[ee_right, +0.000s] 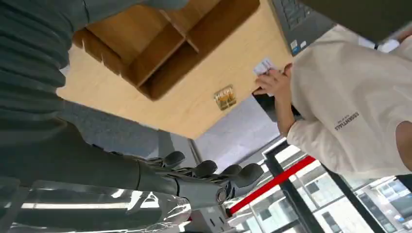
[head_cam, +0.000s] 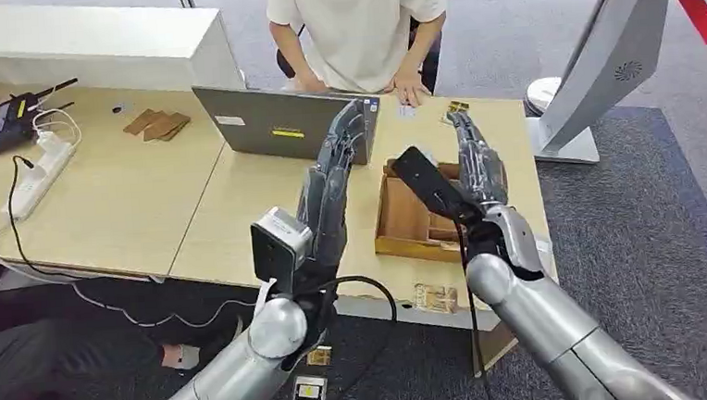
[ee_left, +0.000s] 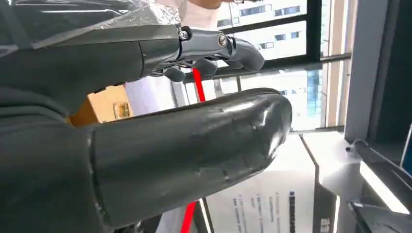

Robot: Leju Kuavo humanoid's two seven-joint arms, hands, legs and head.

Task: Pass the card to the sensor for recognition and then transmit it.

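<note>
Both the left hand [head_cam: 339, 168] and right hand [head_cam: 477, 160] hang outstretched and empty above the table, while the card [head_cam: 406, 111] lies far off under the person's hand [head_cam: 410, 87], so a reach risks bumping them.

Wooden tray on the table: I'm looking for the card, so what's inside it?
The wooden tray shows bare wooden compartments with dividers. The right hand covers its far right part, so anything there is hidden.
</note>
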